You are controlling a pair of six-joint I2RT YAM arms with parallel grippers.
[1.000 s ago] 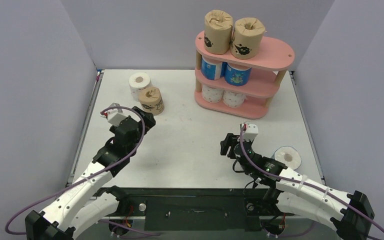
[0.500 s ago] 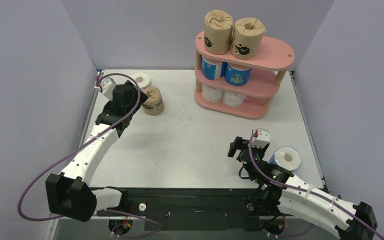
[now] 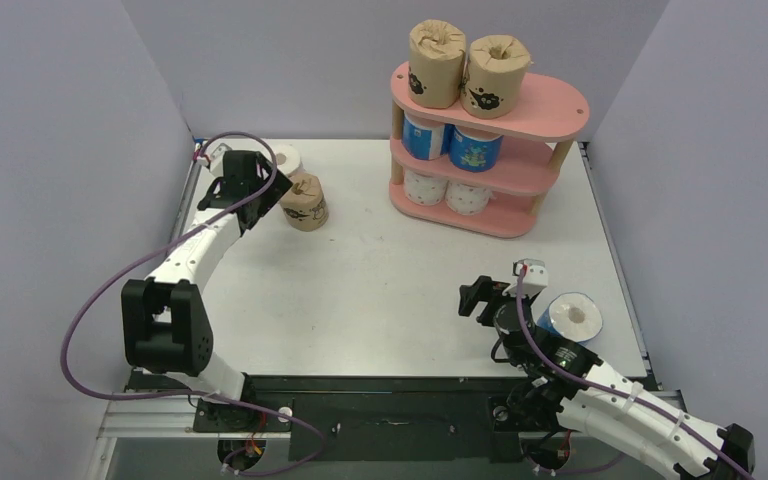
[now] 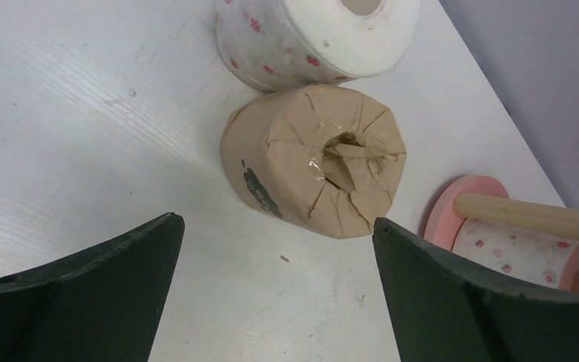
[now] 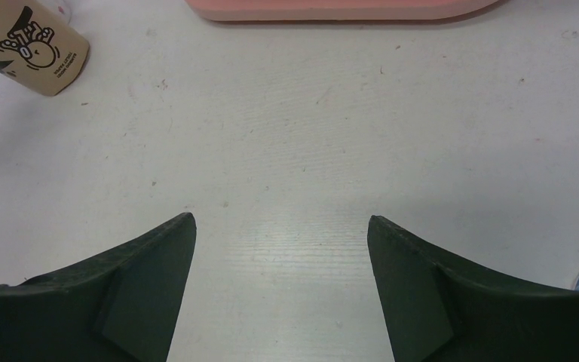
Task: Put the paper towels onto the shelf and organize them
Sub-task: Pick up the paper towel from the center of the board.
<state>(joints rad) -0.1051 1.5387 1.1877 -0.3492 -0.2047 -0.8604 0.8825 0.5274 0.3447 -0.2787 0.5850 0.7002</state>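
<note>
The left gripper (image 4: 275,221), spread wide, hovers over the brown roll (image 4: 314,170) at far left; next it must lower and close. The right gripper (image 5: 281,219) is spread too, and empty.

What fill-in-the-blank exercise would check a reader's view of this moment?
The shelf carries ___ brown rolls on its top tier.
The open left gripper hovers over a loose roll wrapped in ___ paper.
The lone roll by the right gripper has a ___ wrapper.
Missing words: two; brown; blue.
</note>
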